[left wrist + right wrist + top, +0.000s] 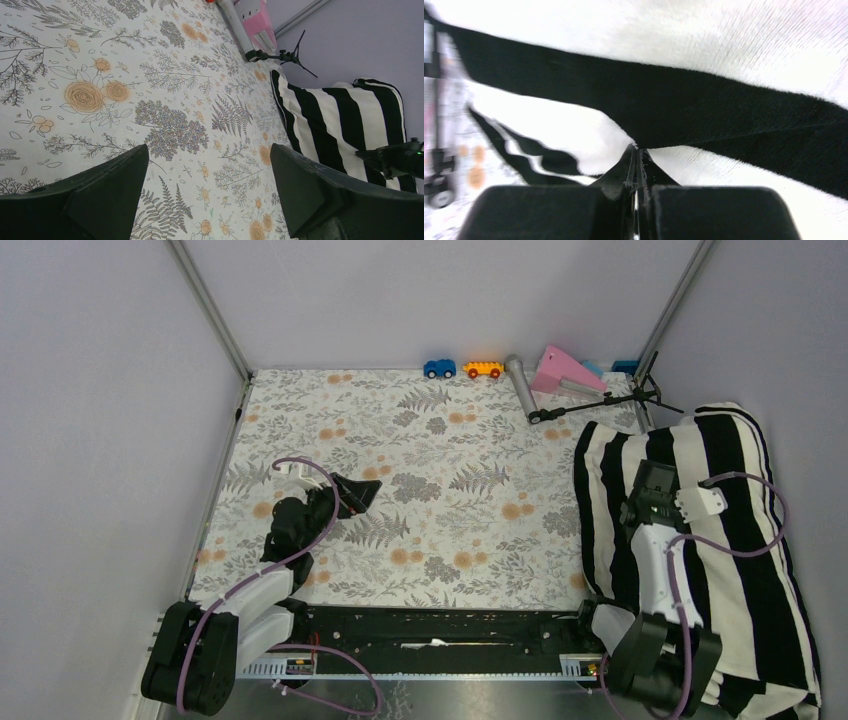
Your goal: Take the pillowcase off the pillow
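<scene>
At the right edge of the tabletop [450, 540] we have the pillowcase [760, 500], black and white stripes running front to back. It stretches from near the back corner down past the right arm's base. The pillow itself is hidden inside the cover.

Right end effector [648, 502] sits directly on top of the pillowcase, on its left half, about midway along its length. In the right wrist view the right end effector [638, 150] is closed, the two fingers pressed together. The tips meet right where a black stripe of the pillowcase [724, 110] borders white. The fabric puckers in toward the tips, so we read it as a small pinch of cloth held between them.

Left end effector [355, 490] is over the left half of the tabletop, well apart from the pillowcase. In the left wrist view the left end effector [209, 150] stands wide open with nothing in it. Only floral cloth shows between the fingers, and the pillowcase [345, 120] is off to the right.

Along the back edge sit a blue toy car [439, 368], an orange toy car [483, 369], a grey tube [520, 385] and a pink piece [565, 370]. A small black tripod [600, 405] lies just beside the pillowcase's far end.
</scene>
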{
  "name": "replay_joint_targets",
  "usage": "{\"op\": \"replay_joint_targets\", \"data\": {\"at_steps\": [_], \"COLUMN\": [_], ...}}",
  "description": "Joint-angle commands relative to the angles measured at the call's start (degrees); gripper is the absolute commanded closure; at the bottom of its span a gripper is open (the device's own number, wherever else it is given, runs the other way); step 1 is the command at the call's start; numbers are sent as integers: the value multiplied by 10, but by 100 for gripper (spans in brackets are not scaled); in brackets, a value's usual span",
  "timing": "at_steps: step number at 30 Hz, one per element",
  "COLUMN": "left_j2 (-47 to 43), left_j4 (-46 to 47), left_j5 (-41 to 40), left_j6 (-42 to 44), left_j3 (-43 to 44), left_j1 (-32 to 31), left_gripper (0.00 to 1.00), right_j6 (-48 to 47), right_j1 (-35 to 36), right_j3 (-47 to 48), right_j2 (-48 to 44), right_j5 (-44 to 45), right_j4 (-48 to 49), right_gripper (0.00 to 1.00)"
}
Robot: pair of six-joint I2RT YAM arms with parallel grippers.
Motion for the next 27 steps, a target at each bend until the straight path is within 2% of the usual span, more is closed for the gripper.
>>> {"op": "replay_joint_targets", "data": {"at_steps": [1, 3, 5, 6, 9, 15, 18, 20, 25, 27], "left_j2": [0, -1, -4, -4, -6, -6, -3, 1, 15, 14], "left_j4": [32, 33, 35, 34, 34, 34, 35, 39, 47, 47], "left_j5": [13, 13, 13, 12, 12, 10, 10, 14, 19, 16], "left_j6": [-2, -2, -2, -1, 0, 0, 0, -3, -4, -4], "left_j3": [8, 8, 7, 6, 6, 5, 5, 6, 7, 6], "left_j1": [-3, -3, -3, -3, -3, -3, -3, -3, -4, -4], "left_gripper": [1, 1, 1, 1, 1, 1, 1, 1, 1, 1], "right_j6": [-40, -77, -114, -120, -119, -130, -139, -140, -156, -162], "right_j1": [0, 0, 0, 2, 12, 24, 41, 84, 255, 304], "right_j3": [43, 65, 87, 99, 139, 169, 181, 200, 222, 246], "right_j2": [-86, -111, -126, -128, -122, -147, -133, -114, -90, -70], "right_j5": [-34, -110, -249, -290, -364, -320, -378, -389, -388, -389], "right_j4": [15, 31, 51, 50, 27, 3, 8, -4, 26, 23], "right_gripper": [100, 100, 100, 100, 100, 100, 100, 100, 100, 100]}}
